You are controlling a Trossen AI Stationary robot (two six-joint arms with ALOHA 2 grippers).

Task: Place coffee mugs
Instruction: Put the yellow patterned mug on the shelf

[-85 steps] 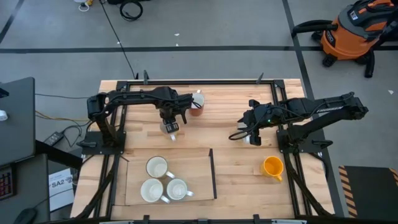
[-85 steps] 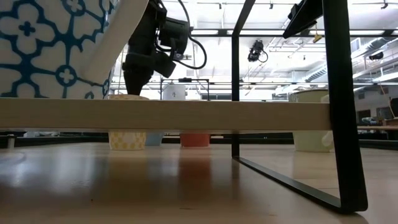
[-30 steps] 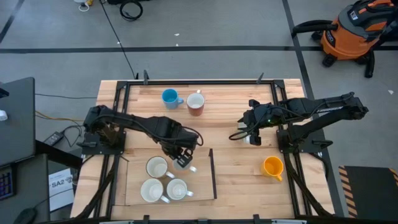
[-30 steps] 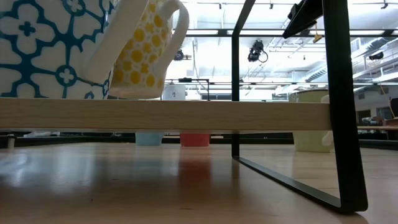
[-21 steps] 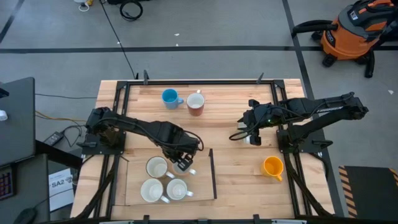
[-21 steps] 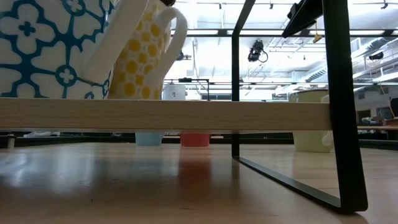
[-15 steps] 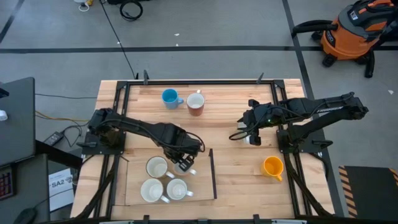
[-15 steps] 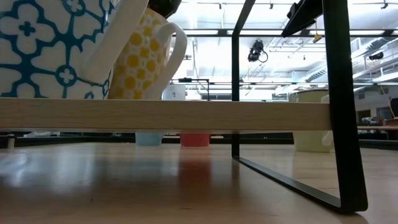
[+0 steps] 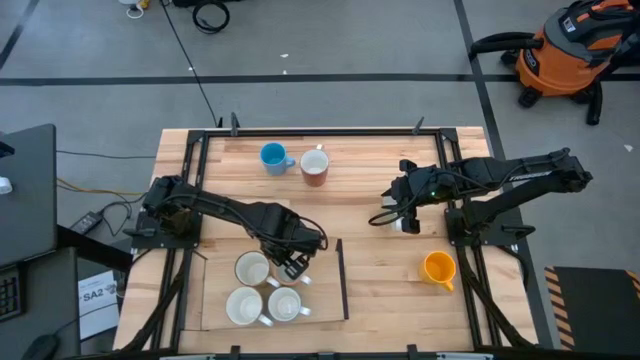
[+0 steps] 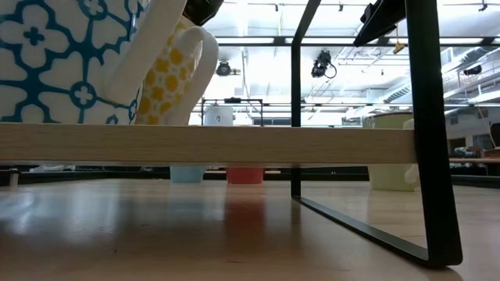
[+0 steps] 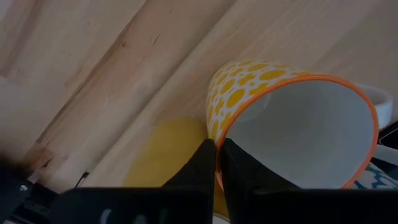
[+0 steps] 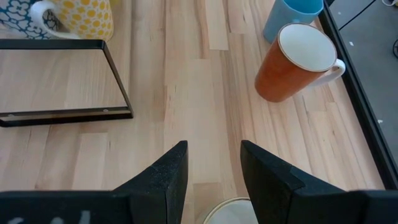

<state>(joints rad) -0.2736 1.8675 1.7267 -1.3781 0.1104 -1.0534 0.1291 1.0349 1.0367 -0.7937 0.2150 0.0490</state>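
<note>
You've got the counter [image 9: 370, 260] under you, and on its near left part sits the raised wooden tray [image 9: 320, 300] with its dark frame [image 9: 341, 275], and that tray is where this move turns. Your left tool [image 9: 293, 262] hangs over the tray's far right part, pinched tight on the rim of the yellow-dotted mug [image 11: 273, 118]; the wrist view shows one finger inside the lip and one outside. The mug stands upright on the tray, its mouth up. It is already in its spot, so what is left looks like letting go and lifting away.

Watch the neighbours: three pale mugs [image 9: 252, 268] already stand on the tray, one just beside your tool on its left, two nearer the front edge. The frame's upright bar stands close on the right. That is a narrow slot, so a swing either way could knock something.

Your right tool [image 9: 404, 217] waits well apart over the counter's right side, fingers spread and empty. Beyond it the blue mug [image 9: 272, 156] and the reddish-brown mug [image 9: 315, 165] stand side by side near the far edge, and the orange mug [image 9: 437, 267] sits by the right edge.
</note>
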